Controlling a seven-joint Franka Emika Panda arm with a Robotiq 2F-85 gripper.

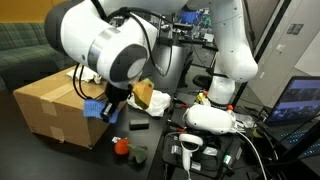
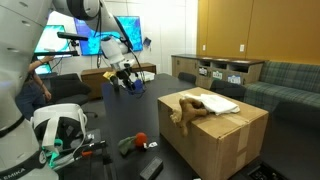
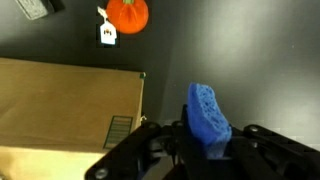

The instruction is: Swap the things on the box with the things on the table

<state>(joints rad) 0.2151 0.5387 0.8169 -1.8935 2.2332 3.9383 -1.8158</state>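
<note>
Claw (image 3: pixel 210 148): pinching a blue spongy piece (image 3: pixel 206 108), held over the table (image 3: pixel 250 50) just beside the box (image 3: pixel 60 110).
Handling: looks soft and light, likely to squash; grip across its middle.
Box: closed carton; brown plush toy (image 2: pixel 190 106) and white sheet (image 2: pixel 222 104) lie on top.
Table: small orange tagged thing (image 3: pixel 126 14) lies near the box.
</note>
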